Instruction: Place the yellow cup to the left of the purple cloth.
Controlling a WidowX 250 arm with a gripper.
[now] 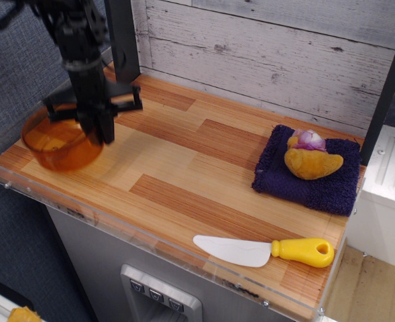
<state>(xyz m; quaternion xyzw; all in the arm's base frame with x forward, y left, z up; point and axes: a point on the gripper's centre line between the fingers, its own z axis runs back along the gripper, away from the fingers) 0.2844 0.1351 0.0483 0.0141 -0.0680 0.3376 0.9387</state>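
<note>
1. Observation.image looks down at a slant on a wooden counter with a clear plastic rim, backed by a whitewashed plank wall.
2. At about nine o'clock on the counter, the yellow cup appears slightly blurred, its translucent amber wall close to the left edge.
3. Above it, the gripper hangs from a black arm that enters from eleven o'clock.
4. Its jaws are drawn close together on the cup's rim at the three o'clock side of the cup, with dark fingers pointing downward; the blur hides the exact contact.
5. Whether the cup's base touches the wood or sits just above it cannot be told.
6. Over at three o'clock, well apart from the cup, the purple cloth lies flat near the right edge.
7. On top of the cloth rests a yellow-brown plush toy with a small lilac tuft at its twelve o'clock end.
8. Near five o'clock, a white knife with a yellow handle lies along the front rim, blade pointing toward nine o'clock.
</note>
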